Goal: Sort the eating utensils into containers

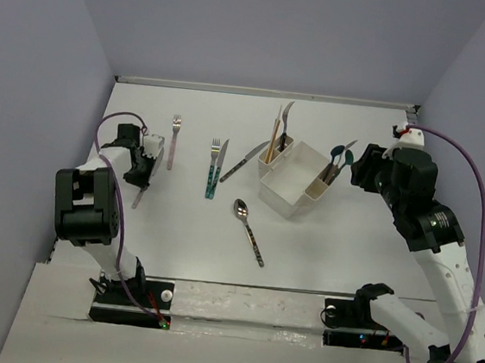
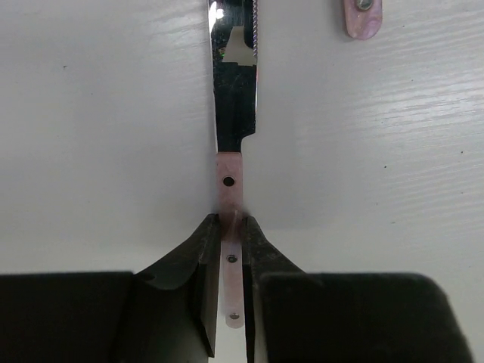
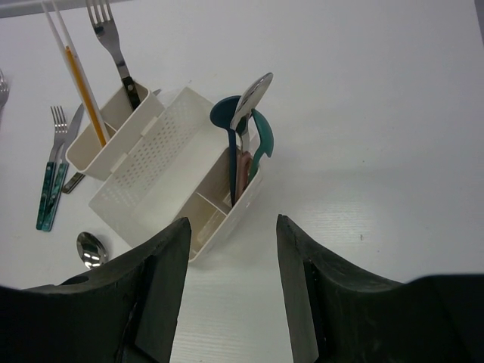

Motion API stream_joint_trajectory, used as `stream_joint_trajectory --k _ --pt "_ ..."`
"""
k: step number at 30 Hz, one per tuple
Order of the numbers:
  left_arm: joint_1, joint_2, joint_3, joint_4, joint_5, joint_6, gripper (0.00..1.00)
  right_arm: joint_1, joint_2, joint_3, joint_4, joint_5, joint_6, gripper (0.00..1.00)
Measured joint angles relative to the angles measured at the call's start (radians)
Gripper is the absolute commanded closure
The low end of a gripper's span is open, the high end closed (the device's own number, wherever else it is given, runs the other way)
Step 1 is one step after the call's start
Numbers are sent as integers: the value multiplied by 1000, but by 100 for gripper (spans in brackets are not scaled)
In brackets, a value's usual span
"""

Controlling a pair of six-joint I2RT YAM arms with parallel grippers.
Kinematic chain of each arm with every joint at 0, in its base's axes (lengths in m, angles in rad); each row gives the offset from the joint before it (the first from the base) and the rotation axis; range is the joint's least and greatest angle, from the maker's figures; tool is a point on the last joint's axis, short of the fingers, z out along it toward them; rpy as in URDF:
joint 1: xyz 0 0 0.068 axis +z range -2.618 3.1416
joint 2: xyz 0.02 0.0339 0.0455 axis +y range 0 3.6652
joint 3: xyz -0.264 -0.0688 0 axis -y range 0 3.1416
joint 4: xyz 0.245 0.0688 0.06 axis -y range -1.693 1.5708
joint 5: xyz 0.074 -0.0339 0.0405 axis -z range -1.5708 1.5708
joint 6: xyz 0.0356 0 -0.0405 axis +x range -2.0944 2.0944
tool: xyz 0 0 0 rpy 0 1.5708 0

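It looks like a robotics lab test cell: a plain white bench (image 1: 364,259) boxed in at its back and both sides by bare lavender walls (image 1: 267,28). The left arm (image 1: 88,204) and right arm (image 1: 429,225) are bolted at the bench's near edge, with purple cables (image 1: 482,259) looping off them.

Bright, even overhead light casts soft shadows, with glare along the knife (image 2: 234,98) blade.

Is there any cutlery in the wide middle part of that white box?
No, the wide middle of the caddy is bare; the spoons, fork and chopsticks stand only in its end slots.
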Motion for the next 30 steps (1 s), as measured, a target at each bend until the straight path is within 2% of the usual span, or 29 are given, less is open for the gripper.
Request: stream_joint_trajectory --k 9,14,18,21,25,30 --pt "23 5 25 -32 5 -23 100 0 0 0 -3 4 -3 45" --pt "37 -36 105 -69 16 -42 100 0 2 0 -2 3 -4 42" --pt "39 -93 303 -110 85 -61 100 0 8 5 3 -38 2 40" --pt "21 -123 481 -101 155 -82 100 0 20 34 27 -138 10 39" --pt "-72 -190 648 -68 246 -99 100 0 83 140 90 -284 34 38" --pt "-328 -248 750 -33 349 -114 100 0 224 261 287 -488 141 32"
